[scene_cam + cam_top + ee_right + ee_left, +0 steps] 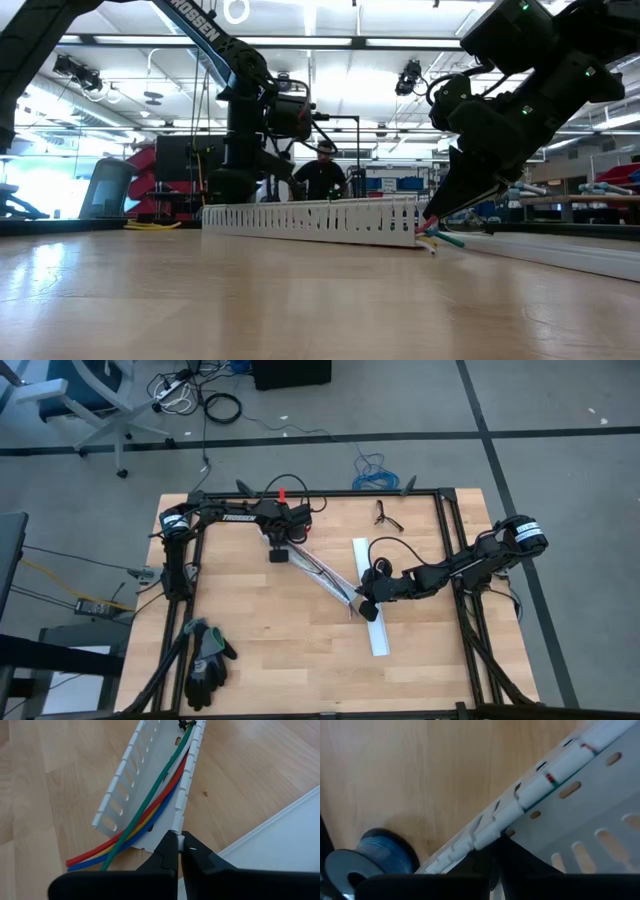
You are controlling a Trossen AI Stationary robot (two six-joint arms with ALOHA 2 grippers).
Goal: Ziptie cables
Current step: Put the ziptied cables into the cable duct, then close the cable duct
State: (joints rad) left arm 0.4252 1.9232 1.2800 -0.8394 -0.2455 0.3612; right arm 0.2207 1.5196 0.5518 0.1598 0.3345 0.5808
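Right wrist view: right gripper (178,851) pinches the duct (150,785) wall, cables (150,810) lying inside; left gripper (279,553), fingers unreadable, holds the far end. Next likely: strapping the bundle.

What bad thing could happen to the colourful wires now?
1. The cables lie in the open white slotted channel, with a black zip tie around them further up. Their ends stick out, so they might slide or pop out if the channel tips.
2. The right gripper pinches only the thin edge of the channel wall; that hold could slip.
3. The left gripper is at the channel's far end. If the arms pull differently, the channel could twist.
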